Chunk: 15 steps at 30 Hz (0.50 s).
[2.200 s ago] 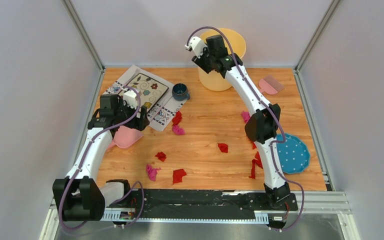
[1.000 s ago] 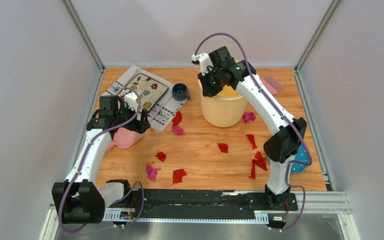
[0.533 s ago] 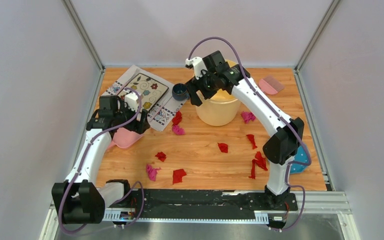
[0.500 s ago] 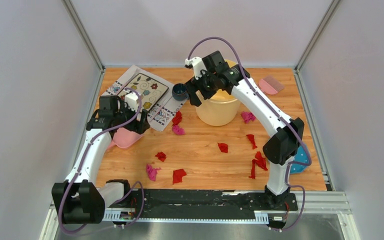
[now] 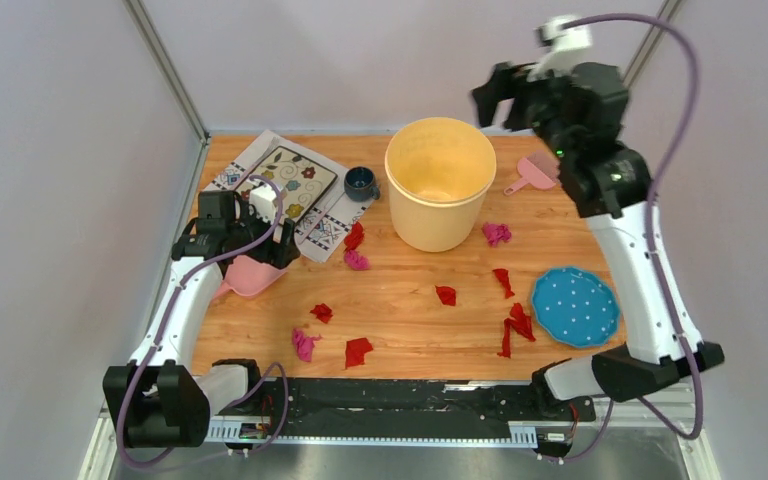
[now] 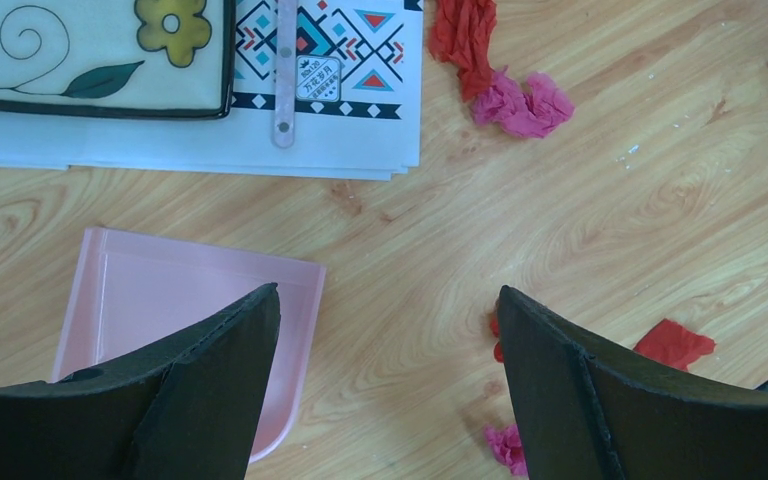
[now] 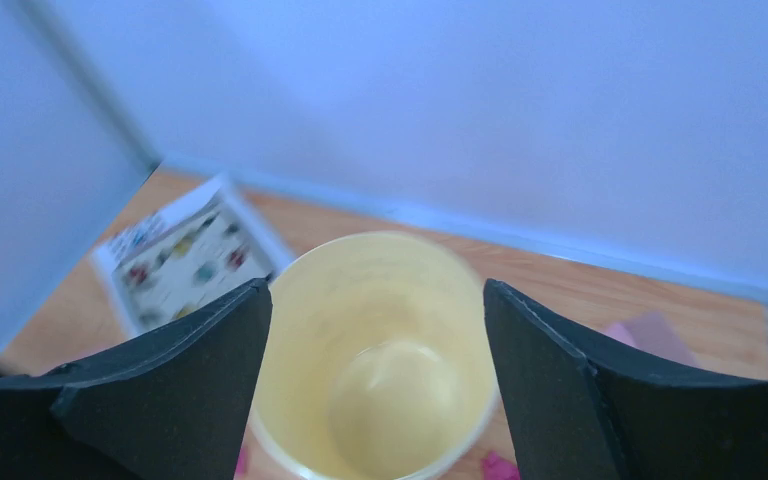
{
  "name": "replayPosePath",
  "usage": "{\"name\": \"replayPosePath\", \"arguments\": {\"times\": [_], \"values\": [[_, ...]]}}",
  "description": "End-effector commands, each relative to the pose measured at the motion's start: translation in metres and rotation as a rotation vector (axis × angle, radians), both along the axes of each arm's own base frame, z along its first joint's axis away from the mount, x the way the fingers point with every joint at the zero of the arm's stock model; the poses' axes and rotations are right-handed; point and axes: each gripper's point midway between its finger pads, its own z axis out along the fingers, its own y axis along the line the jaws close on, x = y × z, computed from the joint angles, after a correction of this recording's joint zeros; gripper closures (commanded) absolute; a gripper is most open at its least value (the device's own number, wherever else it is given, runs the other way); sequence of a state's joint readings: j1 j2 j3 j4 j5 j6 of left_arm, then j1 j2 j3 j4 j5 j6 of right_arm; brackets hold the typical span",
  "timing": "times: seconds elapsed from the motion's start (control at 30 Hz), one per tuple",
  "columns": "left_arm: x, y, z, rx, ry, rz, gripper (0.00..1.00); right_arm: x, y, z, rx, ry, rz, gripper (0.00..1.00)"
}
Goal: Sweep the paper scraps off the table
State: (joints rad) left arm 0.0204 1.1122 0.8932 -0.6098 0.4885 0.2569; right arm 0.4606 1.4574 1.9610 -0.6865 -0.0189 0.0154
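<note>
Red and pink paper scraps lie over the table (image 5: 400,300): a pair by the placemat (image 5: 356,247), others at the front left (image 5: 358,350) and the right (image 5: 515,325). In the left wrist view the pair of scraps (image 6: 505,85) lies ahead of the fingers. My left gripper (image 5: 245,252) (image 6: 388,291) hangs open just above the pink dustpan (image 5: 250,275) (image 6: 160,320), holding nothing. My right gripper (image 5: 500,105) (image 7: 375,285) is raised high at the back right, open and empty, looking down into the yellow bucket (image 5: 440,195) (image 7: 380,370).
The bucket stands upright at the back centre. A pink brush (image 5: 532,175) lies behind it to the right. A blue dotted plate (image 5: 574,305) sits at the right, a dark blue cup (image 5: 361,183) and the patterned placemat (image 5: 280,185) at the back left.
My right gripper opened and let go of the yellow bucket, which now stands on the table. That arm swung up and back to the right. The left arm has not moved.
</note>
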Motion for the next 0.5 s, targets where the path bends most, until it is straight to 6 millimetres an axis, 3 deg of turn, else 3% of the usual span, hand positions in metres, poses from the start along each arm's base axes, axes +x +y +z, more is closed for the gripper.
{"name": "replayPosePath", "arguments": {"times": [0.0, 0.03, 0.07, 0.1, 0.13, 0.2, 0.23, 0.27, 0.3, 0.33, 0.37, 0.4, 0.43, 0.47], "values": [[0.006, -0.001, 0.019, 0.0, -0.065, -0.024, 0.13, 0.055, -0.111, -0.004, 0.344, 0.018, -0.448, 0.2], [0.006, -0.002, 0.019, -0.003, -0.063, -0.028, 0.13, 0.067, -0.127, -0.03, 0.364, 0.063, -0.518, 0.22], [0.006, -0.002, 0.017, -0.003, -0.06, -0.024, 0.13, 0.078, -0.159, -0.037, 0.393, 0.054, -0.627, 0.22], [0.006, -0.002, 0.016, -0.005, -0.058, -0.024, 0.13, 0.085, -0.173, -0.049, 0.407, 0.07, -0.686, 0.22], [0.006, -0.002, 0.017, -0.008, -0.059, -0.021, 0.13, 0.102, -0.183, -0.077, 0.43, 0.13, -0.749, 0.21], [0.006, -0.002, 0.016, -0.01, -0.058, -0.019, 0.13, 0.113, -0.212, -0.108, 0.419, 0.188, -0.916, 0.2], [0.006, -0.002, 0.016, -0.01, -0.057, -0.017, 0.13, 0.128, -0.219, -0.142, 0.408, 0.257, -0.992, 0.2], [0.005, -0.002, 0.015, -0.011, -0.054, -0.018, 0.13, 0.128, -0.231, -0.148, 0.391, 0.275, -1.08, 0.16], [0.005, -0.002, 0.014, -0.008, -0.054, -0.019, 0.13, 0.132, -0.237, -0.16, 0.383, 0.306, -1.135, 0.11], [0.005, -0.001, 0.013, -0.005, -0.051, -0.017, 0.13, 0.144, -0.239, -0.198, 0.347, 0.383, -1.194, 0.11], [0.005, -0.001, 0.013, -0.002, -0.051, -0.018, 0.13, 0.138, -0.243, -0.218, 0.333, 0.456, -1.264, 0.11], [0.004, -0.001, 0.011, 0.0, -0.046, -0.016, 0.13, 0.147, -0.243, -0.21, 0.347, 0.449, -1.273, 0.11], [0.004, 0.0, 0.011, 0.003, -0.049, -0.018, 0.13, 0.158, -0.243, -0.245, 0.302, 0.52, -1.295, 0.11], [0.003, 0.0, 0.008, 0.004, -0.04, -0.016, 0.13, 0.159, -0.238, -0.26, 0.273, 0.577, -1.286, 0.11]]}}
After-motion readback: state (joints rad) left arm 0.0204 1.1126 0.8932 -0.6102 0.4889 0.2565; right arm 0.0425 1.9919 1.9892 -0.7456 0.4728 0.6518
